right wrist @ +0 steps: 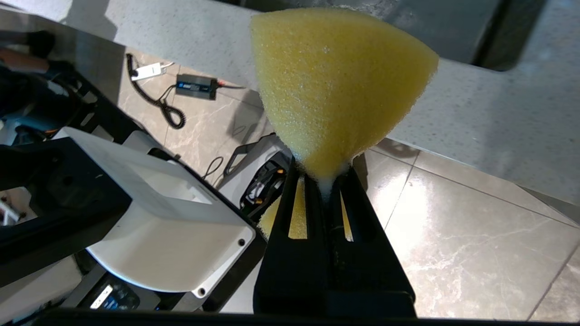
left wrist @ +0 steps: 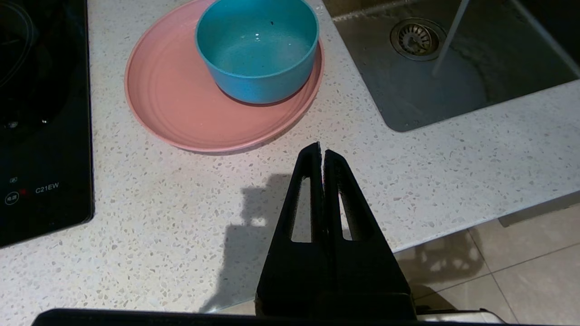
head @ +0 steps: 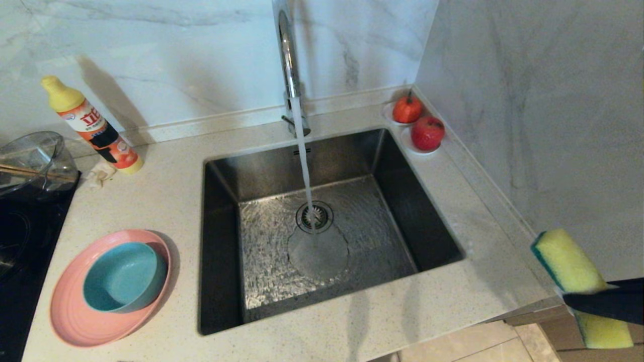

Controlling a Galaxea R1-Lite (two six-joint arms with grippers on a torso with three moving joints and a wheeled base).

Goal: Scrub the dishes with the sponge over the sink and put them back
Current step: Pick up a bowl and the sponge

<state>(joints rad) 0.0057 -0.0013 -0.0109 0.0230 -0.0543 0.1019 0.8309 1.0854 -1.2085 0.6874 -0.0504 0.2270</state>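
While the right fingers pinch the sponge tight, the shut left fingers should open wide for the bowl.

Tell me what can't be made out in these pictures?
- Head view: the right end effector is cut off by the frame's edge; only a dark bar crosses the sponge.
- Head view: the glass bowl is cut by the left edge.
- Head view: the bottle label is too small to read.
- Right wrist view: the plate under the bowl is out of sight.
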